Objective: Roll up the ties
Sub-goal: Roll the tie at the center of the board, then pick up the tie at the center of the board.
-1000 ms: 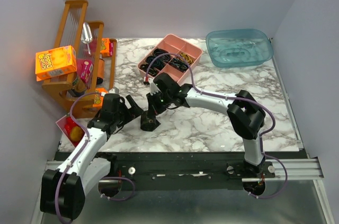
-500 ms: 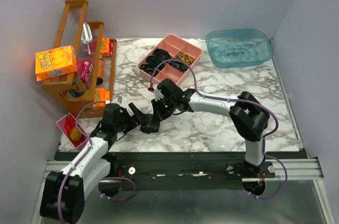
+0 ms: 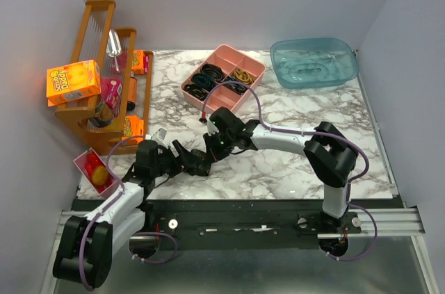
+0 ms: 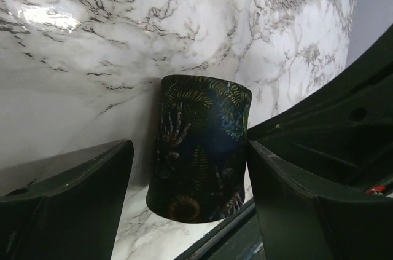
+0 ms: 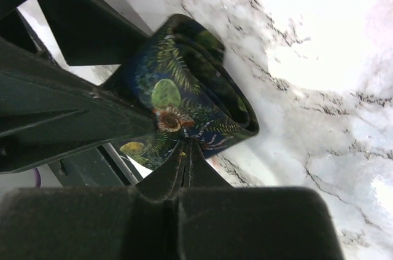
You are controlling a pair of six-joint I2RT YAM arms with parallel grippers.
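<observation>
Movement comes from the left claw (image 3: 186,160): it has slid in and now straddles the rolled tie (image 3: 199,164) at the near-left edge of the worktop (image 3: 278,172), jaws released but starting to narrow. Opposite, the right claw (image 3: 208,153), clenched, presses its tips against the roll; a handover looks likely.

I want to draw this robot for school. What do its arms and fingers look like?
Both the left arm and the right arm are white tubes joined by chunky black joints. A thin purple cable loops along each one. The fingers are plain black, flat-sided wedges.
</observation>
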